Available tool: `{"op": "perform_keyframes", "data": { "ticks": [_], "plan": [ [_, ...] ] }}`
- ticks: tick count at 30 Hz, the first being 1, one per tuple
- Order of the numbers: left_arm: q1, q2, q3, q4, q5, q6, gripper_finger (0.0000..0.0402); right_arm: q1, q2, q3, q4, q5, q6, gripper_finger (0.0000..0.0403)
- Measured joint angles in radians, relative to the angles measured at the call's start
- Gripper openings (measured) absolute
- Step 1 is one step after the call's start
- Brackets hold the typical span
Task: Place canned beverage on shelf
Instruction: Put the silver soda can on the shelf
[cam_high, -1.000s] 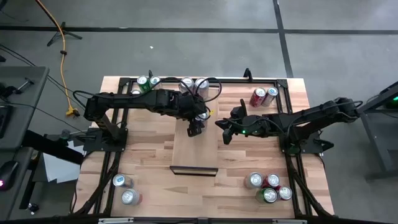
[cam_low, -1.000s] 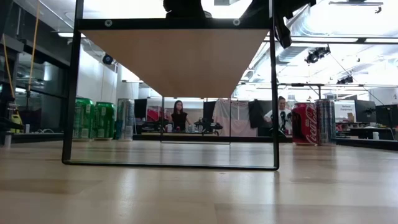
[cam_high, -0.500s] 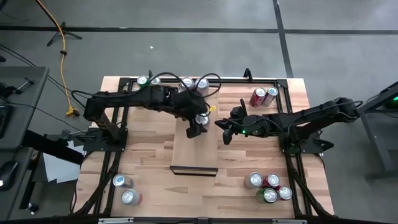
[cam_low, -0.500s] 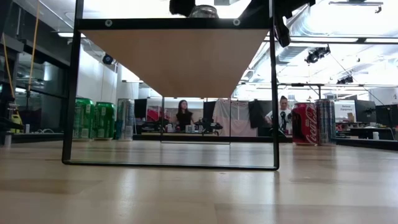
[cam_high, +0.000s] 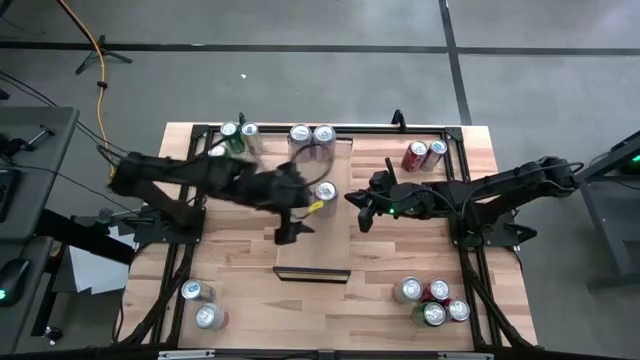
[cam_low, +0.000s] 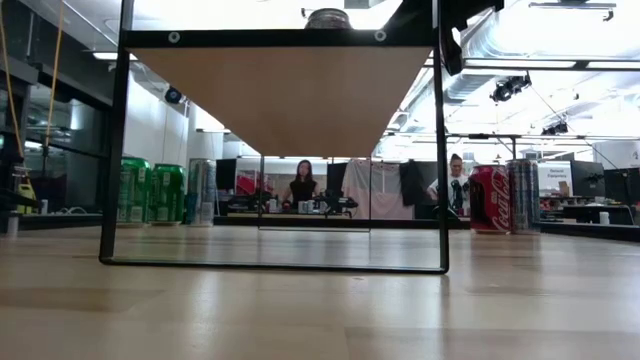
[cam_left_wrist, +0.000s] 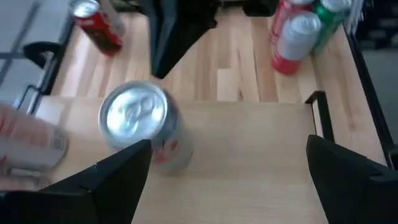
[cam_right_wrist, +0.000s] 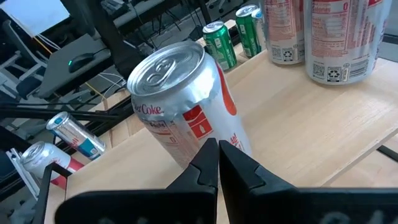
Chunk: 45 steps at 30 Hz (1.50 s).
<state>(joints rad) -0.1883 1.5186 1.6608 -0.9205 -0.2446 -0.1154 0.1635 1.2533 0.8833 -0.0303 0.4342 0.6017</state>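
A silver and red can (cam_high: 325, 192) stands upright on its base on the pale wooden shelf (cam_high: 300, 255), toward the shelf's right edge. Its top shows in the low view (cam_low: 328, 17). My left gripper (cam_high: 289, 232) is open and empty over the shelf's near left part, with the can (cam_left_wrist: 140, 124) ahead of its fingers. My right gripper (cam_high: 358, 212) is shut just off the shelf's right edge, pointing at the can (cam_right_wrist: 180, 106) and apart from it in the high view.
Two more cans (cam_high: 311, 134) stand at the shelf's far end. Green cans (cam_high: 236, 132) are at the far left, red cans (cam_high: 425, 152) at the far right. More cans are grouped at the near right (cam_high: 430, 300) and near left (cam_high: 202, 304). A black frame (cam_high: 190, 260) runs round the table.
My left gripper has drawn back from the can toward the table's near and left edges. The can stays standing upright on the shelf where the gripper was. In the low view the gripper has gone from beside the can's top.
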Motion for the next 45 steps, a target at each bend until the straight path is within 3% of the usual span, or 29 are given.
{"op": "perform_keyframes", "data": {
  "ticks": [7, 13, 20, 27, 36, 45],
  "plan": [
    [-0.084, -0.358, -0.464, 0.319, -0.179, -0.282, 0.0351, 0.003, 0.000, 0.000, 0.034, -0.031, 0.049, 0.0000],
    [-0.100, -0.556, -0.643, 0.380, -0.195, -0.397, 0.0351, 0.010, 0.037, 0.000, 0.160, -0.070, 0.233, 0.0000],
    [-0.100, -0.635, -0.669, 0.357, -0.195, -0.329, 0.0351, 0.068, 0.110, 0.000, 0.192, -0.063, 0.397, 0.0000],
    [-0.099, -0.639, -0.669, 0.350, -0.247, -0.283, 0.0351, 0.101, 0.198, 0.003, 0.263, 0.028, 0.619, 0.0000],
    [-0.099, -0.637, -0.669, 0.350, -0.289, -0.302, 0.0351, 0.077, 0.294, 0.140, 0.187, 0.078, 0.621, 0.0000],
    [-0.099, -0.633, -0.669, 0.350, -0.302, -0.354, 0.0351, 0.009, 0.293, 0.156, 0.123, 0.153, 0.602, 0.0000]
  ]
}}
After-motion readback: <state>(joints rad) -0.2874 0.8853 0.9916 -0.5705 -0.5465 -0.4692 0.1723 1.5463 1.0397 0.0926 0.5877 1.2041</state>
